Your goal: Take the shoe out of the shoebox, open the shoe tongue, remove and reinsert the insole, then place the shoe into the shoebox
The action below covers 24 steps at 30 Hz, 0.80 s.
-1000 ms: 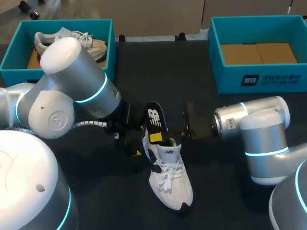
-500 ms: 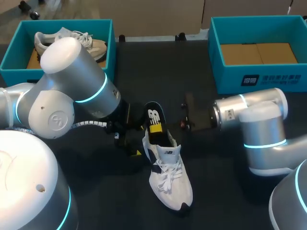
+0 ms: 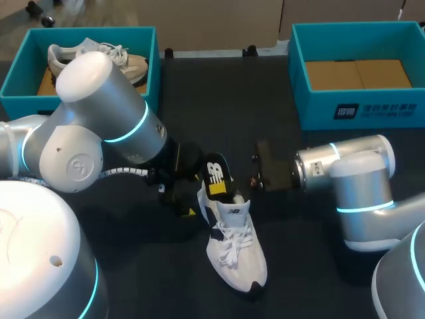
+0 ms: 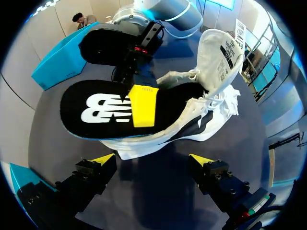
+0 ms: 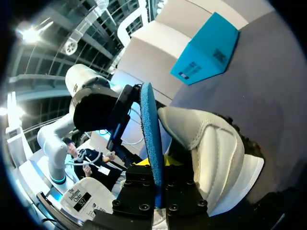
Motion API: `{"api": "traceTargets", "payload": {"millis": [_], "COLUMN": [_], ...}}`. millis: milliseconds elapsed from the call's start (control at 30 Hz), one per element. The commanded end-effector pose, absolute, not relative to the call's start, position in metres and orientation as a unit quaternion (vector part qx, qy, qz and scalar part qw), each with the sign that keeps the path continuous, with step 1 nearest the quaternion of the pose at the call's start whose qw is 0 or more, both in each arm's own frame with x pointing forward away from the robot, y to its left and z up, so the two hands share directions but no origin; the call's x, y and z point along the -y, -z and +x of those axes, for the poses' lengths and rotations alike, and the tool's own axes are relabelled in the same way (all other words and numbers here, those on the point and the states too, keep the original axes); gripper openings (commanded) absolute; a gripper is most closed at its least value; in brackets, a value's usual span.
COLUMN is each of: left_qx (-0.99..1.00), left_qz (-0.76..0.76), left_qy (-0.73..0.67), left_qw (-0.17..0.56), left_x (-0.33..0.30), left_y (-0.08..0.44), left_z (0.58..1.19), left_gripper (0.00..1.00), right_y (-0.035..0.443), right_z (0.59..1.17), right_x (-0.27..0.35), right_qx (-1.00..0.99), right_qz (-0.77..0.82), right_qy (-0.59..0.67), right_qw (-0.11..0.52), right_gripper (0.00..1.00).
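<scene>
Grippers: the right gripper (image 5: 157, 182) is pinched on the insole (image 4: 100, 108), one yellow tip pressed flat on its black printed face, its blue edge running between the fingers. The left gripper (image 4: 152, 160) is spread wide and holds nothing, with the shoe's heel just ahead of its tips.
Insole: black on top, blue beneath. One end sits in the shoe's opening, while the rest sticks out over the heel, raised off the table.
Shoe: a white laced trainer (image 3: 236, 256) sits on its sole in the lower middle of the head view, toe toward the lower edge, outside both boxes.
Tongue: the tongue (image 4: 221, 48) is pulled up and back, its label side showing.
Arms: the left arm (image 3: 99, 119) comes in from the left of the head view to the heel. The right arm (image 3: 358, 186) comes in from the right, level with the insole.
Table: dark top (image 3: 219, 100).
Boxes: a teal shoebox (image 3: 16, 80) at upper left holds another pale shoe (image 3: 99, 53). A second teal shoebox (image 3: 345, 109) at upper right shows only its brown floor.
</scene>
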State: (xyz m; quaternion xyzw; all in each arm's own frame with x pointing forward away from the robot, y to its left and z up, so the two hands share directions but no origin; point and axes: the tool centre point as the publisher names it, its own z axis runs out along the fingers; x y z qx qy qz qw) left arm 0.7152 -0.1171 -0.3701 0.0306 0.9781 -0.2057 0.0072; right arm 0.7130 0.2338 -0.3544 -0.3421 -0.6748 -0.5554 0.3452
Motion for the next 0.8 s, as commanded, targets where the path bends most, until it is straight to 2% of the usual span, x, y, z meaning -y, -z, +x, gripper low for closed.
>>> {"api": "traceTargets", "payload": {"millis": [33,233,400,533,700,800], "left_qx": [-0.978,-0.978,-0.978,-0.978,-0.978,-0.978], "left_qz": [0.031,0.031,0.031,0.031,0.031,0.031], "left_qy": [0.207,0.207,0.207,0.207,0.207,0.207], "left_qw": [0.008,0.008,0.008,0.008,0.008,0.008], "left_x": [0.117,0.117,0.117,0.117,0.117,0.117], "left_y": [0.371,0.371,0.371,0.371,0.371,0.371], "left_z": [0.714,0.714,0.714,0.714,0.714,0.714], "left_gripper": [1.00,1.00,1.00,1.00,1.00,1.00], "right_y": [0.359,0.356,0.346,0.336,0.328,0.327], "right_z": [0.693,0.685,0.689,0.694,0.702,0.709], "right_x": [-0.232,-0.232,-0.236,-0.239,-0.241,-0.242], "right_qx": [0.671,0.670,0.681,0.693,0.704,0.705], "right_qz": [-0.356,-0.356,-0.340,-0.326,-0.315,-0.314], "right_qy": [0.555,0.561,0.564,0.563,0.559,0.559], "right_qw": [0.337,0.332,0.321,0.311,0.304,0.303], "right_gripper": [0.00,0.00,0.37,0.47,0.44,0.31]}}
